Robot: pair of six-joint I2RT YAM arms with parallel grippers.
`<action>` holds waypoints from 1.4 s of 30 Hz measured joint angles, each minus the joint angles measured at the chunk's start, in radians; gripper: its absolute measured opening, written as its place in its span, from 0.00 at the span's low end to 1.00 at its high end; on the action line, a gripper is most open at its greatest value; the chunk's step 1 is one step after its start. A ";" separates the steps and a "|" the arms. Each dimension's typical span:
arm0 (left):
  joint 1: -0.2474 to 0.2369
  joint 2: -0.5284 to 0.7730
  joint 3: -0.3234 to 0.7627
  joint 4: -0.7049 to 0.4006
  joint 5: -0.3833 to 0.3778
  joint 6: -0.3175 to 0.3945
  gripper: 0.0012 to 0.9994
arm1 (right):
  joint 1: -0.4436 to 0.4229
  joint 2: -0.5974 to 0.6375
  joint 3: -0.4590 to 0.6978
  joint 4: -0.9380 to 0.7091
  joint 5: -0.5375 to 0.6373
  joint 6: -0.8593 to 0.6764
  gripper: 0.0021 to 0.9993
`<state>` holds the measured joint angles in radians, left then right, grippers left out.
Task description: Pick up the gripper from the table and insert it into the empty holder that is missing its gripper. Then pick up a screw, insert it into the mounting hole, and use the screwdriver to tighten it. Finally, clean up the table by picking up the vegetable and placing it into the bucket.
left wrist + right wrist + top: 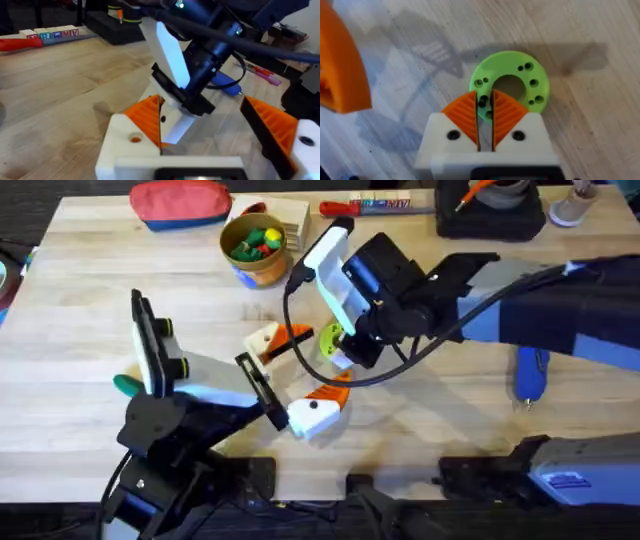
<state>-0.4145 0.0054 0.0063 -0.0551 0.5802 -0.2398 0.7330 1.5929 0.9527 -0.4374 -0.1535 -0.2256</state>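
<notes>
Orange-padded fingers (506,114) of the right gripper (485,116) are over the rim of a lime-green disc (510,83) with holes, nearly together, the disc lying flat on the wooden table (580,125) beneath their tips. Fingers of the left gripper (210,125) stand wide apart, close beside the right gripper. Well beyond both pairs of fingertips stands the bucket (254,248) holding toy pieces, and the blue screwdriver (529,373) lies behind the right arm's fingers.

A pale wooden table (90,300) with visible grain stands over dark floor (30,200) at its edges.
</notes>
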 joint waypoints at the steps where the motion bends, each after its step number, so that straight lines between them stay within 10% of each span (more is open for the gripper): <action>1: 0.000 0.000 0.000 0.000 0.000 0.000 0.99 | 0.000 0.000 0.000 0.000 0.001 0.000 0.12; 28: 0.000 0.000 0.000 0.000 0.000 0.000 0.99 | -0.093 -0.050 0.060 -0.082 0.098 0.032 0.00; 42: 0.000 0.000 0.000 0.000 0.000 0.000 0.99 | -0.093 -0.117 0.403 -0.402 0.083 0.036 0.00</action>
<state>-0.4145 0.0052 0.0063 -0.0547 0.5804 -0.2398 0.6399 1.4757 1.3558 -0.8393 -0.0708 -0.1901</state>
